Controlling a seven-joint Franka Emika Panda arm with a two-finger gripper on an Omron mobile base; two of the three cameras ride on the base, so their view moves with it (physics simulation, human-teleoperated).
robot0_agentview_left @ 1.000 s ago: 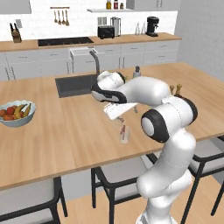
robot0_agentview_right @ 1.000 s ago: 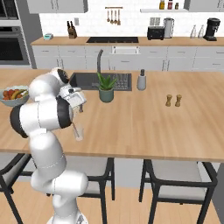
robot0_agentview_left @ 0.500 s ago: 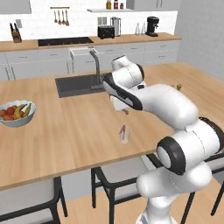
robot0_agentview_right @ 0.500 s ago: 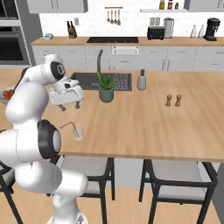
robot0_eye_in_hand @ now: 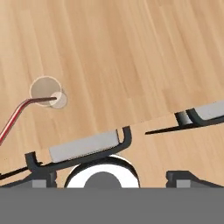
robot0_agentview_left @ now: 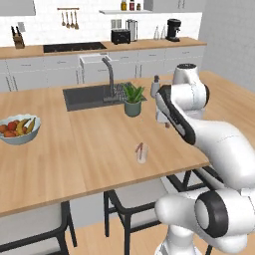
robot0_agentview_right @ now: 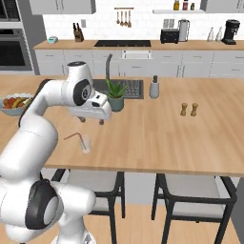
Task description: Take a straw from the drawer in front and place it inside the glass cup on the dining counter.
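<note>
Room: simulated kitchen, white tiled back wall, grey cabinets, wood floor.
Dining counter (robot0_agentview_left: pixel 89 149): one light-wood island top with one dark inset sink (robot0_agentview_left: pixel 89 96) and one faucet (robot0_agentview_left: pixel 108 74).
Back counter (robot0_agentview_right: pixel 143 45): one wooden wall-side top carrying one black cooktop (robot0_agentview_right: pixel 122 43), one toaster (robot0_agentview_right: pixel 169 35), one coffee machine (robot0_agentview_right: pixel 231 32) and one knife block (robot0_agentview_right: pixel 77 34).
Cup (robot0_agentview_left: pixel 142 154): one small clear tumbler, upright on the dining counter near its front edge; seen from above in the hand view (robot0_eye_in_hand: pixel 47 92).
Straw (robot0_agentview_left: pixel 140 148): one, red-pink, standing inside the cup and leaning out over its rim; in the hand view (robot0_eye_in_hand: pixel 19 111) it runs from the cup toward the lower left.
Gripper (robot0_agentview_right: pixel 93 120): one, above the counter, apart from the cup and higher than it, between cup and plant; nothing between the fingers.
Jaws: spread wide, empty.
Plant (robot0_agentview_left: pixel 132 98): one, in a grey pot, just beside the sink.
Fruit bowl (robot0_agentview_left: pixel 18 130): one, at the left end of the dining counter, well apart from the cup.
Dispenser (robot0_agentview_right: pixel 154 86): one grey bottle with dark top, beside the sink.
Shakers (robot0_agentview_right: pixel 188 109): two small brown ones, side by side on the right part of the dining counter.
Stools (robot0_agentview_right: pixel 190 202): two black ones counted at the near edge in the right base view.
</note>
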